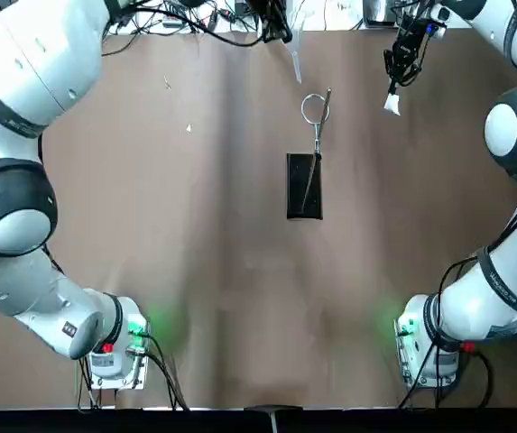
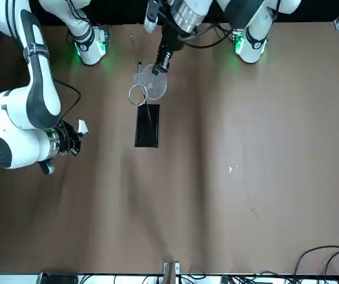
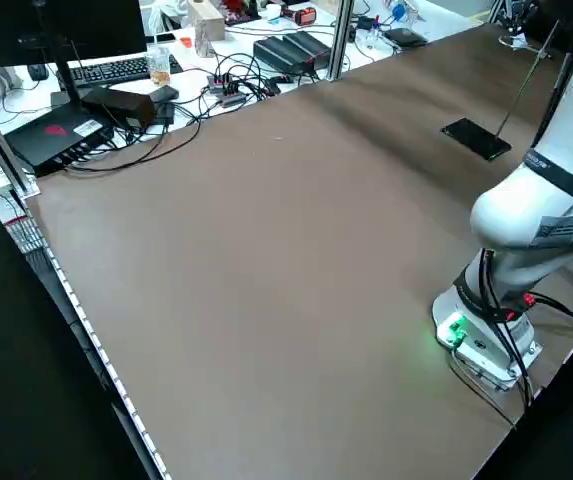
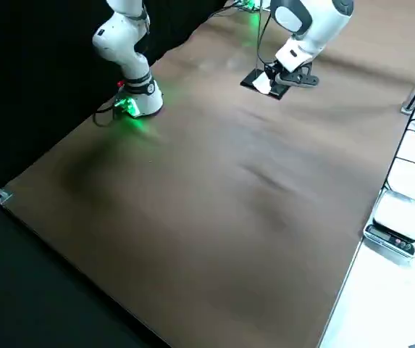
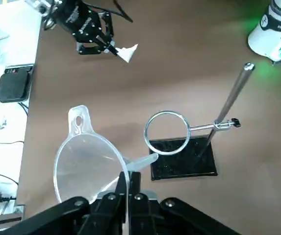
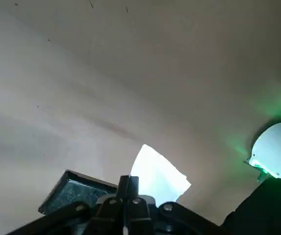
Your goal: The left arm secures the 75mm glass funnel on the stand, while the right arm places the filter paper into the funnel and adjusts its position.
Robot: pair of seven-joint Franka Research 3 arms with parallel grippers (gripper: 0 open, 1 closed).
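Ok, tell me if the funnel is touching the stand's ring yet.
Apart. The left wrist view shows the funnel, held by the left end effector, beside the ring with its stem's tip by the ring's edge.

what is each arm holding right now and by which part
The left gripper holds the glass funnel pinched at its rim, beside the stand. The right gripper holds the filter paper by one edge.

white filter paper point(image 5: 127, 52), black stand point(image 5: 182, 157) base
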